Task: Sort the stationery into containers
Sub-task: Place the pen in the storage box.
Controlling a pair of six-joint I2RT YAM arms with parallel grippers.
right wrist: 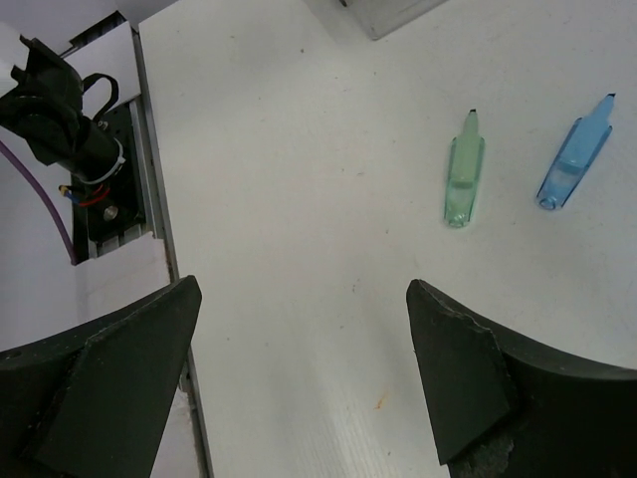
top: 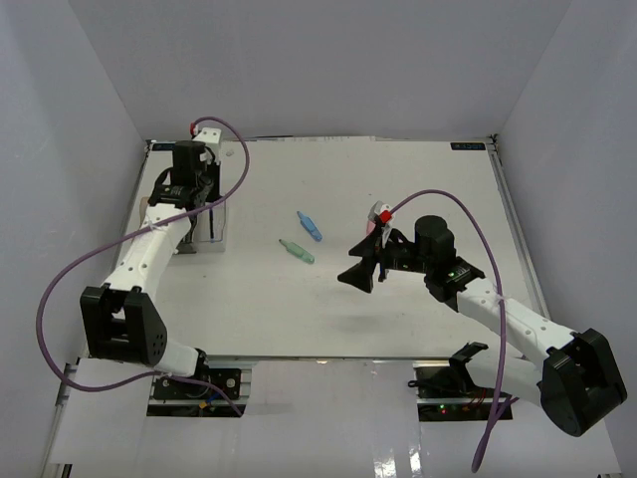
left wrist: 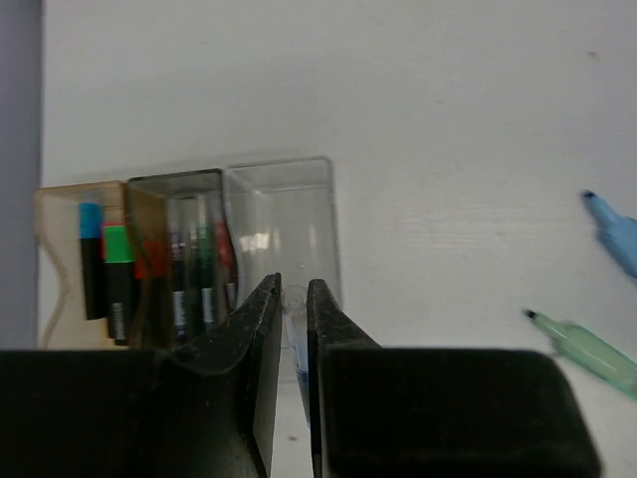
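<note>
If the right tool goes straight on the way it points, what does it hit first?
Likely the bare table; the open right tool frames nothing else. The green piece lies farther on, off to the side. Depth is unclear.

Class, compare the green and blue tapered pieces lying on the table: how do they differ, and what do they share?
The green tapered piece is translucent green; the blue tapered piece is translucent blue. On the table, green lies nearer the near edge, blue farther back. Both lie flat, apart, roughly parallel, with dark tips.
</note>
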